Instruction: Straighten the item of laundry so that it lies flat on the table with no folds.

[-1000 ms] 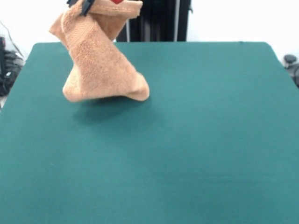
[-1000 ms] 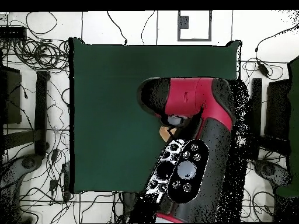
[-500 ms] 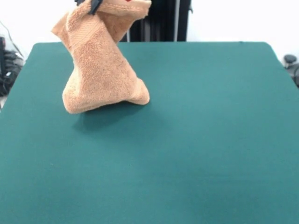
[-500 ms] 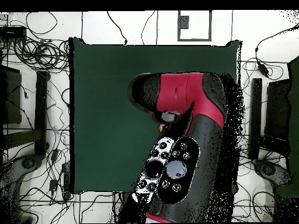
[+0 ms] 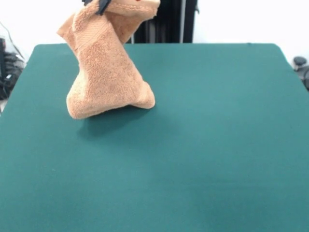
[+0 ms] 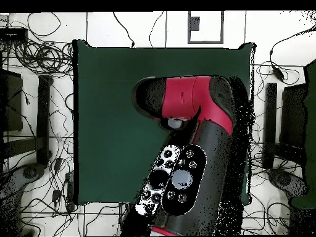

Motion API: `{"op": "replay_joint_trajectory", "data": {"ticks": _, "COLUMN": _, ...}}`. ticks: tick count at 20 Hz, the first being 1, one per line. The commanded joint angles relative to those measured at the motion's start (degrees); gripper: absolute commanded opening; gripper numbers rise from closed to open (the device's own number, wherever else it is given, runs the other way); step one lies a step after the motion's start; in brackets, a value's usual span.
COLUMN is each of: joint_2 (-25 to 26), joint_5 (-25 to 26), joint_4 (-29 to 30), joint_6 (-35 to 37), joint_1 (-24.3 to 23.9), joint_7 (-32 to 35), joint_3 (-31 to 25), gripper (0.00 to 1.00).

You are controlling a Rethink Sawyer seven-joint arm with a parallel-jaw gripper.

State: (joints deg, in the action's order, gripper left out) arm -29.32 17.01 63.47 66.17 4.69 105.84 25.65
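From my station, the towel point(image 5: 107, 63) hangs bunched and twisted from the gripper point(image 5: 101, 4), which shows only as black tips at the top edge of the front view, pinched closed on the cloth's upper end. The lower end hangs just above the left part of the table point(image 5: 203, 145), as the front camera has it. Overhead, the arm point(image 6: 185, 123) covers the cloth entirely (no useful check from that view). My concern is the twist: if I lower or release from here, I judge the towel would slump onto itself and land folded. Once it touches down, dragging it sideways with the bottom snagging on the felt could roll the hem under. A slipping pinch would drop it in a heap.
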Motion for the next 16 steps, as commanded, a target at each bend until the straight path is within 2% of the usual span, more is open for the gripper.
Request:
{"op": "replay_joint_trajectory", "data": {"ticks": 1, "joint_2": 5.05, "joint_5": 1.19, "joint_4": -1.29, "joint_6": 10.41, "joint_1": 2.96, "joint_7": 4.25, "joint_3": -2.86, "gripper": 0.00}}
{"op": "replay_joint_trajectory", "data": {"ticks": 3, "joint_2": 6.43, "joint_5": 1.85, "joint_4": -3.20, "joint_6": 15.35, "joint_1": 4.06, "joint_7": 4.10, "joint_3": -1.77, "gripper": 0.00}}
{"op": "replay_joint_trajectory", "data": {"ticks": 7, "joint_2": 8.09, "joint_5": -0.26, "joint_4": -4.42, "joint_6": 22.69, "joint_1": 5.31, "joint_7": 9.58, "joint_3": -0.18, "gripper": 0.00}}
{"op": "replay_joint_trajectory", "data": {"ticks": 10, "joint_2": 8.11, "joint_5": -0.93, "joint_4": -4.14, "joint_6": 23.35, "joint_1": 6.10, "joint_7": 12.35, "joint_3": 0.74, "gripper": 0.00}}
{"op": "replay_joint_trajectory", "data": {"ticks": 16, "joint_2": 7.72, "joint_5": -0.91, "joint_4": -3.32, "joint_6": 22.48, "joint_1": 6.84, "joint_7": 13.51, "joint_3": 1.73, "gripper": 0.00}}
